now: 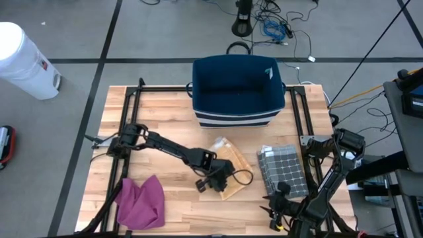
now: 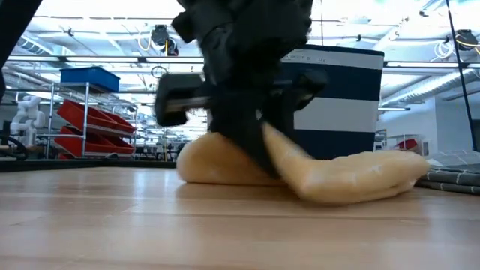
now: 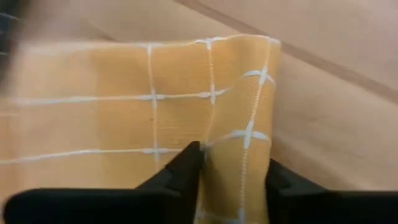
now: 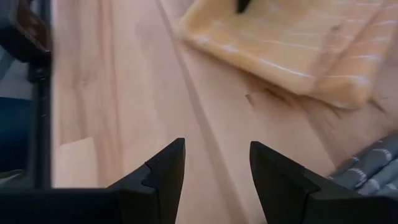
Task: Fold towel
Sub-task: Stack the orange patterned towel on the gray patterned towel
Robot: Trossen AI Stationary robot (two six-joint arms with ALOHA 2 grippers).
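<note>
The towel point(image 1: 231, 168) is a yellow-orange one with a thin white grid pattern, lying folded over on itself on the wooden table, roughly center and a bit toward 5 o'clock from the middle. From table height it reads as a soft, puffy mound point(image 2: 337, 176), not pressed flat. One folded edge shows rounded up close point(image 3: 242, 99).
</note>
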